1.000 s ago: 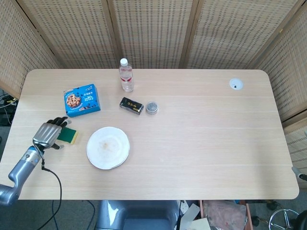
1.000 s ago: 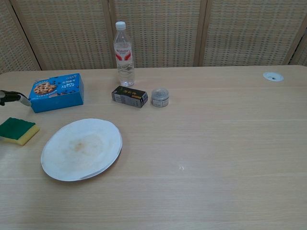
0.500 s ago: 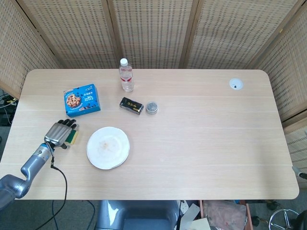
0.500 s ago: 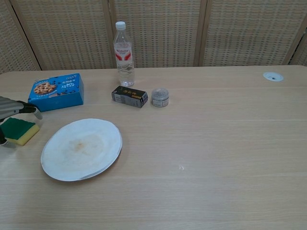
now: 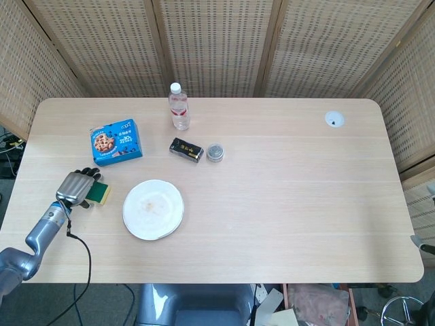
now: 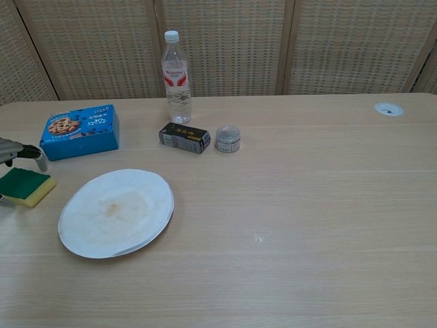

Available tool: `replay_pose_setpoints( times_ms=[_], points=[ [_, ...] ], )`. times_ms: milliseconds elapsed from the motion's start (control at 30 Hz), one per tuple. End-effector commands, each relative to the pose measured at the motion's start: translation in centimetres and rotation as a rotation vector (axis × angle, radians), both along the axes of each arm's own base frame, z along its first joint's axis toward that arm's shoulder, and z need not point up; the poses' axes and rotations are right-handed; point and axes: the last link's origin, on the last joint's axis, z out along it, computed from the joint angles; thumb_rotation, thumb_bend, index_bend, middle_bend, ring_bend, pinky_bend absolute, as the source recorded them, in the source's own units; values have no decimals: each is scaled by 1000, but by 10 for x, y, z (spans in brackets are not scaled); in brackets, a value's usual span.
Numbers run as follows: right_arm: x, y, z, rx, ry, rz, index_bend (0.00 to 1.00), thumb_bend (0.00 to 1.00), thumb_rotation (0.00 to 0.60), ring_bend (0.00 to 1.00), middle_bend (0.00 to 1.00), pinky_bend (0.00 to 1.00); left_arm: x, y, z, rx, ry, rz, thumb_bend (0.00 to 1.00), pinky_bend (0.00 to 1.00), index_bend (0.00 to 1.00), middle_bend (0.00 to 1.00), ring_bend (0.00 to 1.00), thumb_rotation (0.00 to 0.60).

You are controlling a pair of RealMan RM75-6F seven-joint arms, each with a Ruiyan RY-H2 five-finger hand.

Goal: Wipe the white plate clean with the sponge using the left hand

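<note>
Clearly the left hand was at the sponge, which lay flat on the table just left of the white plate, green side up; the fingers stood open around the sponge's left end, not yet clamped on it. To my eye, grasping it well meant closing firmly across the sponge's short sides before lifting, then carrying it right to the brownish smear at the plate's middle. Only the head camera showed the right hand, just its fingertips at the right edge.
</note>
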Motion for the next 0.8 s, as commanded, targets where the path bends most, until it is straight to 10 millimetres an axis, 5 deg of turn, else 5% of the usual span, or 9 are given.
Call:
replay_pose_setpoints(
  times_ms=[33, 433, 800],
  points=[
    [0, 0, 0, 2, -1, -1, 0, 0, 600, 0, 0, 0, -1, 0, -1, 2, -1, 5, 2, 323, 299, 223, 198, 600],
    [0, 1, 0, 8, -11, -1, 0, 0, 600, 0, 0, 0, 1, 2, -5, 25, -38, 4, 33, 437, 509, 373, 350, 600],
    [2, 2, 3, 7, -25, 6, 0, 0, 600, 0, 0, 0, 20, 3, 7, 85, -196, -67, 101, 450, 557, 395, 363, 600]
  ],
)
